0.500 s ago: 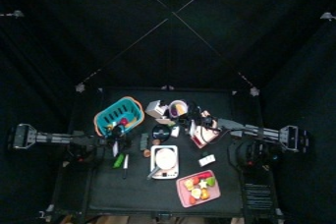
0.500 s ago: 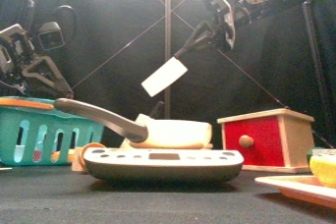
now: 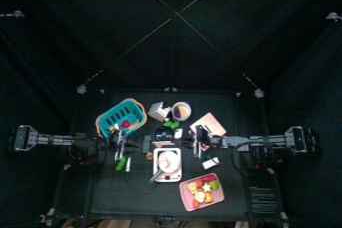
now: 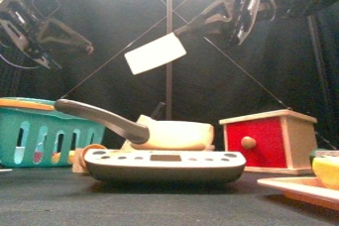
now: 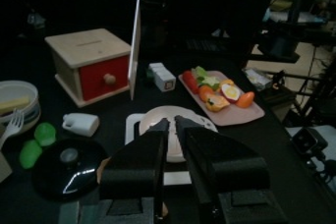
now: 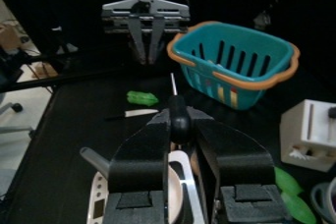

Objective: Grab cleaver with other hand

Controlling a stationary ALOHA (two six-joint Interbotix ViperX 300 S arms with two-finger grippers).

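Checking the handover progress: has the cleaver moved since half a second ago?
Yes. In the front view the cleaver, held by the right gripper, now sits higher and slightly further left above the pan.

The cleaver (image 4: 155, 55) is held in the air above the middle of the surface (image 4: 79, 202), its blade tilted, between the left pincer (image 4: 40, 32) on the left and the right pincer (image 4: 243, 12) on the right. Directly beneath it, at the front, a scale (image 4: 166, 167) is set, with a pan (image 4: 175, 133) on top of it, the handle pointed leftward. A basket (image 4: 40, 131) is placed to the left. A box (image 4: 267, 141) is set to the right of the pan, and a plate of fruit (image 3: 202, 190) is found at the front right corner.
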